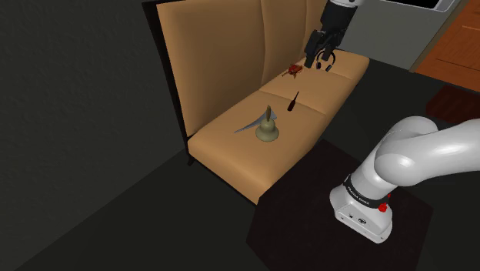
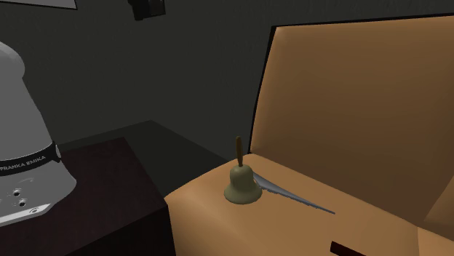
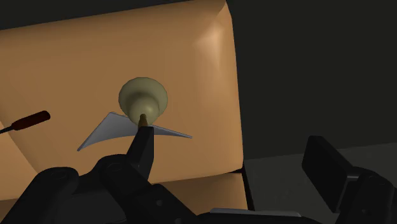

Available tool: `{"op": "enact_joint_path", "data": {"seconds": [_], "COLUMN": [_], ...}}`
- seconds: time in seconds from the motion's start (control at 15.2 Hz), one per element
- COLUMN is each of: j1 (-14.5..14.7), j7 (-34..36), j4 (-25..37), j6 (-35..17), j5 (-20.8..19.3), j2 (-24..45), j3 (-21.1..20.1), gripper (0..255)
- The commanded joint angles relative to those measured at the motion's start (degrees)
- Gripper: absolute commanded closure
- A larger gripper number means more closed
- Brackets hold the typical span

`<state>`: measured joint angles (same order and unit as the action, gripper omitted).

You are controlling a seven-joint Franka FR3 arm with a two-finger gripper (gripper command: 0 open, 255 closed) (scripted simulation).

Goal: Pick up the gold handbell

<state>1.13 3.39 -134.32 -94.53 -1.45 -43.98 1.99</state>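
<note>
Handbell [image 1: 267, 129], dull gold, upright on tan couch [image 1: 223, 146] seat, well apart from gripper [image 1: 321, 61], below it, not between fingers. Gripper wide open, empty. Grey blade [image 1: 248, 125] just beside bell; screwdriver [image 1: 293, 101] nearer gripper.

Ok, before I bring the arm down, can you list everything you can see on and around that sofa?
handbell: one, dull gold with a brown handle, upright near the seat's end
blade-like strip: one, grey and curved, lying flat right beside the handbell
screwdriver: one, dark red handle, lying on the seat between the handbell and the small object
small object: one, red-brown, too small to identify, on the seat near the gripper
sofa: one, tan with a dark frame
wooden cabinet: one, orange-brown, shoulder view's upper right
arm: one, white
gripper: one, black, jaws apart, above the seat
stand: one, dark, under the arm's base
</note>
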Motion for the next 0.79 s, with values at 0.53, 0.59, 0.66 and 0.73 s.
{"op": "enact_joint_path", "data": {"seconds": [0.53,0.59,0.66,0.73], "j1": [-1.3,-1.5,-1.7,-1.9], "j7": [-1.6,-1.8,-1.9,-2.0], "j4": [-6.7,-7.1,-7.5,-7.8], "j6": [-16.1,-18.1,-20.2,-22.2], "j5": [-3.2,-3.7,-4.1,-4.5], "j2": [9.1,10.7,12.2,13.9], "j3": [1.7,2.0,2.2,2.4], "gripper": [0,0,0,0]}}
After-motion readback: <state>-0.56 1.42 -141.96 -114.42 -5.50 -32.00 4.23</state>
